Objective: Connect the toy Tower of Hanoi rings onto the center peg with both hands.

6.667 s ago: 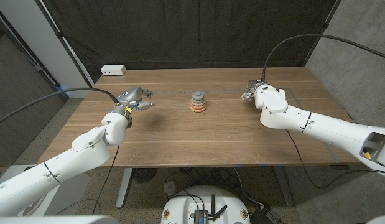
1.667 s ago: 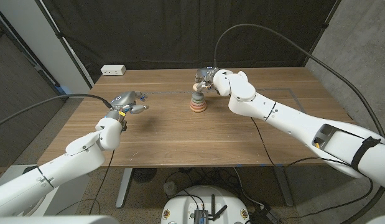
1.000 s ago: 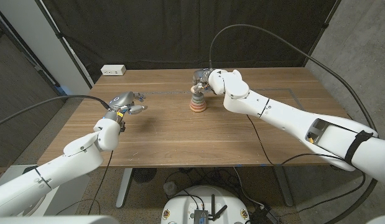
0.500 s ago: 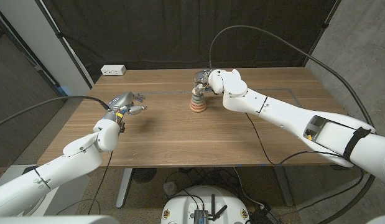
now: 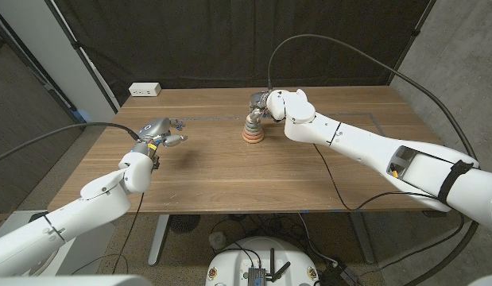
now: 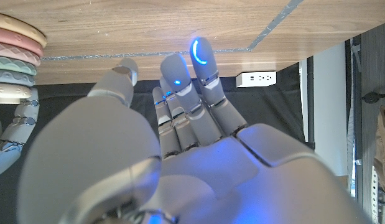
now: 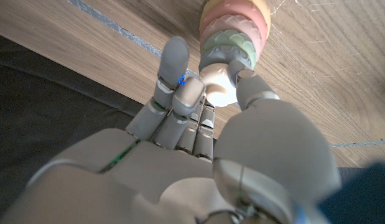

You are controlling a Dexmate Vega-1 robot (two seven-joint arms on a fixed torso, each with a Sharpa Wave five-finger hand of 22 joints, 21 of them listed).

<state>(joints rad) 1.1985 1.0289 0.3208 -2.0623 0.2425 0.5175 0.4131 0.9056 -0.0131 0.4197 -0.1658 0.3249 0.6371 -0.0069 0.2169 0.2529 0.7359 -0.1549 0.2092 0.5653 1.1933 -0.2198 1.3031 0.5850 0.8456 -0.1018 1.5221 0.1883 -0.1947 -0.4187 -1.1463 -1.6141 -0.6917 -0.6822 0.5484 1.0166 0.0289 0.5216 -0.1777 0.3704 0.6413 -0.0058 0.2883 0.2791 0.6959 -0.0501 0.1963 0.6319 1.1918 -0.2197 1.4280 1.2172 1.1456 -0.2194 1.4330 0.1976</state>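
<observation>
- The right robot hand point(image 5: 263, 104) is at the top of the ring stack point(image 5: 253, 131), with its thumb and fingers point(image 7: 174, 74) closed around a cream-coloured top piece point(image 7: 217, 83); it pinches that piece from both sides.
- Whether the cream piece is already seated on the center peg or just above it cannot be told from these views; the peg itself is hidden under the rings.
- The stack stands on the wooden surface point(image 5: 230, 175) directly below the right robot hand's fingertips, pastel rings widening downward to a pink and orange base.
- The rings look like soft, matte, ridged toy rings, probably silicone or light plastic: light, slightly yielding, grippy rather than slippery, and not fragile.
- The best hold is likely across a ring's outer edge, thumb opposite fingers, keeping the centre hole clear for the peg.
- Being light, the stack could tip or slide under a sideways push; steadying the base would help.
- The left robot hand point(image 5: 160, 130) hovers well off to the side of the stack, fingers loosely extended, holding nothing.
</observation>
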